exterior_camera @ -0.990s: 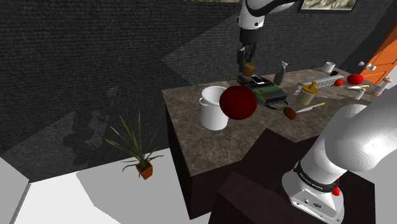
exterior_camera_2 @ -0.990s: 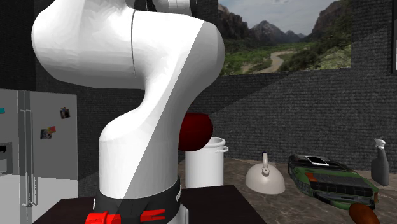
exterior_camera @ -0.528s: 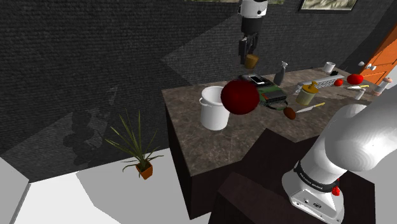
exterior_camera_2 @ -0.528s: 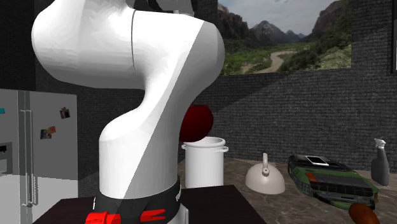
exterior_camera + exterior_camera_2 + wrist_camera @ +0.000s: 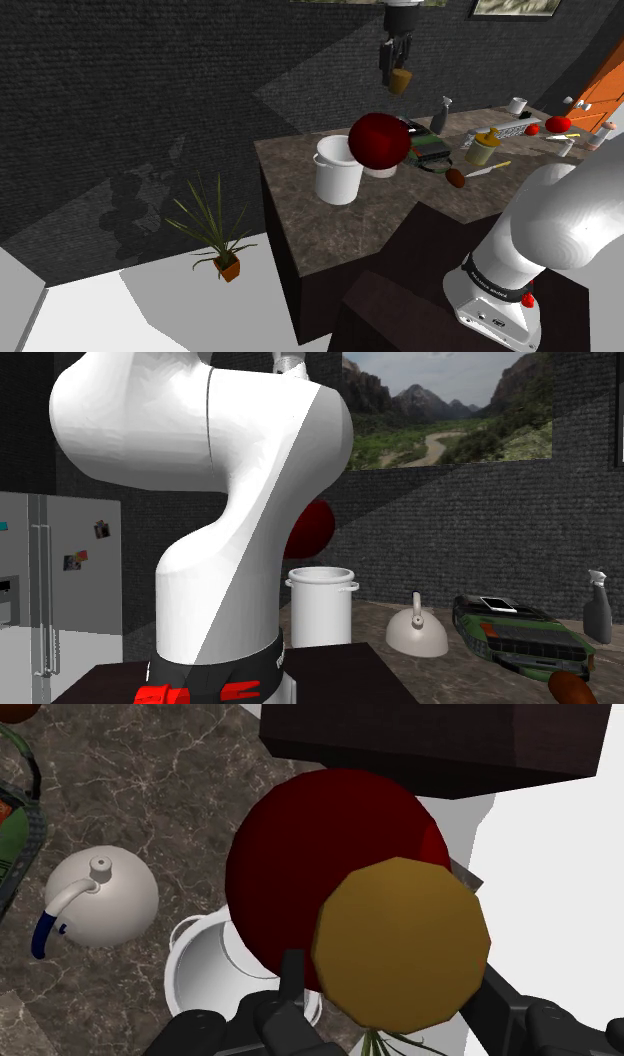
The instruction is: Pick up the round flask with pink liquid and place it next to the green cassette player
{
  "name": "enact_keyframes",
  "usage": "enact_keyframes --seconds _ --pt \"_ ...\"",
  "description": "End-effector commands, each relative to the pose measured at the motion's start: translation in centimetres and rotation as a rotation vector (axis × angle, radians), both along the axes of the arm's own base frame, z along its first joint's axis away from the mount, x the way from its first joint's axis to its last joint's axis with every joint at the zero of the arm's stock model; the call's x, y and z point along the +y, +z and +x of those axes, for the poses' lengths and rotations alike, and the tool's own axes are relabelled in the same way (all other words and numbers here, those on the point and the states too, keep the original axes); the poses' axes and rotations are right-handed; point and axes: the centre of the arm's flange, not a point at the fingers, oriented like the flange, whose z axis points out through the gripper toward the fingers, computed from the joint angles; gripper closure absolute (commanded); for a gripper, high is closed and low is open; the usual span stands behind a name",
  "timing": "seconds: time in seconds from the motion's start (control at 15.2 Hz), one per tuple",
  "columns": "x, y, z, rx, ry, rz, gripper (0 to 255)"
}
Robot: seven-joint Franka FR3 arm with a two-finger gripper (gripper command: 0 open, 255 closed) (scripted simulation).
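Ochre stopper (image 5: 400, 944) is all my jaws are clamped on, with the gripper (image 5: 393, 58) high above the counter (image 5: 340, 225). The round flask (image 5: 378, 140), a dark red globe, hangs beneath it. I judge it could swing or slip loose, striking the white pot (image 5: 337, 172) before reaching the green cassette player (image 5: 428, 148).

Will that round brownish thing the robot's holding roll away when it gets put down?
Likely not: the round brownish thing looks like a flat-topped stopper in the wrist view, so it probably won't roll on the flat counter. It's probably light, since the gripper carries it high, pinched only at its sides. Those curved sides might slip.
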Motion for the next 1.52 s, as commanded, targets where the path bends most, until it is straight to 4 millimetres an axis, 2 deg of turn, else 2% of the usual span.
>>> enact_keyframes --seconds 0.0,0.4,1.45 --pt "0.0 1.2 0.1 -0.003 0.0 -0.001 255" --pt "0.0 3.9 0.1 -0.003 0.0 -0.001 255" --pt "-18.8 -3.8 -5.6 -0.003 0.0 -0.001 255"
